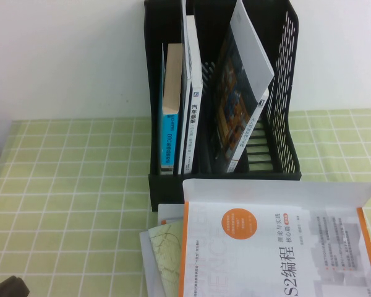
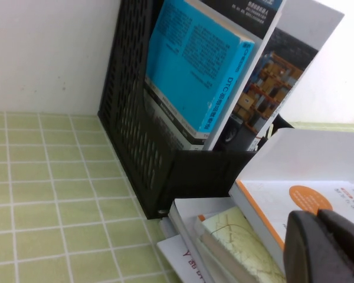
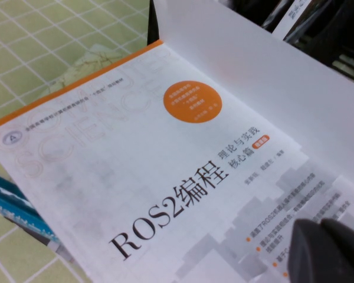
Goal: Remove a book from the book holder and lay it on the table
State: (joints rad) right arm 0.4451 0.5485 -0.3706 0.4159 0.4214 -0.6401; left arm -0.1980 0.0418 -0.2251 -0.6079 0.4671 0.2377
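The black mesh book holder (image 1: pixel 167 189) stands at the back centre, against the wall. It holds a blue-spined book (image 1: pixel 170 124), a white book (image 1: pixel 191 93) and a leaning dark-covered book (image 1: pixel 238 105). A white and orange ROS2 book (image 1: pixel 266 247) lies flat in front of the holder, on top of other books. My right gripper (image 3: pixel 325 253) hovers over this book's cover (image 3: pixel 165 165), jaws closed with nothing between them; it is out of the high view. My left gripper (image 2: pixel 320 247) is shut and empty, left of the stack, near the ROS2 book (image 2: pixel 301 194).
A map-covered book (image 1: pixel 164 247) and white ones lie under the ROS2 book. Blue books (image 3: pixel 12 206) show at the stack's edge. Green-checked cloth (image 1: pixel 68 185) covers the table. A white wall stands behind the holder. A dark part of the left arm (image 1: pixel 3 288) shows at the front left.
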